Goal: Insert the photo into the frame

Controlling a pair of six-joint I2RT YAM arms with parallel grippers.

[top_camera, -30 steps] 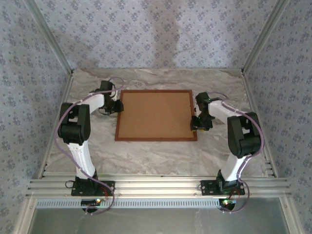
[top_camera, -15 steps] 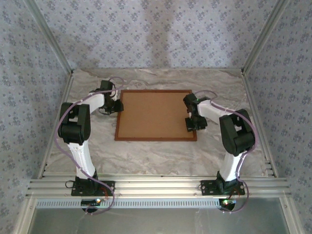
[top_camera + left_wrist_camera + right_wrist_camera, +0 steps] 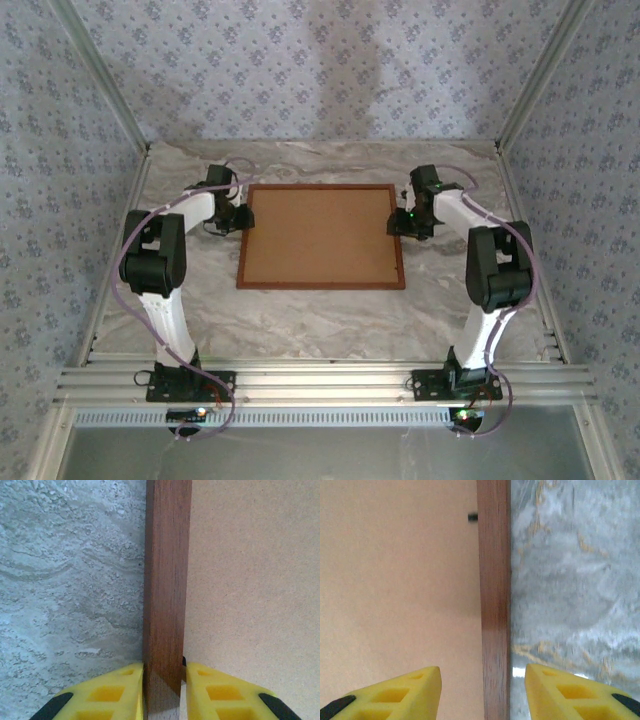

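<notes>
The frame [image 3: 320, 286], thin reddish-brown wood, lies flat in the middle of the table with a plain brown backing board [image 3: 320, 235] inside it. The photo is hidden. My left gripper [image 3: 243, 217] is at the frame's left rail near the far corner. In the left wrist view it [image 3: 162, 695] is shut on that rail [image 3: 167, 580], one yellow finger [image 3: 110, 695] on each side. My right gripper [image 3: 398, 222] is at the right rail near its middle. In the right wrist view it [image 3: 483, 680] is open and straddles the rail [image 3: 494, 605] without touching it.
Grey marbled tabletop [image 3: 320, 320] surrounds the frame, with patterned walls on three sides. A metal rail [image 3: 320, 380] carries the arm bases at the near edge. A small black tab [image 3: 472, 517] sits on the backing board beside the right rail.
My right gripper has travelled from the near part of the right rail up to its middle, and its jaws have widened. The left gripper and the frame have stayed put.
</notes>
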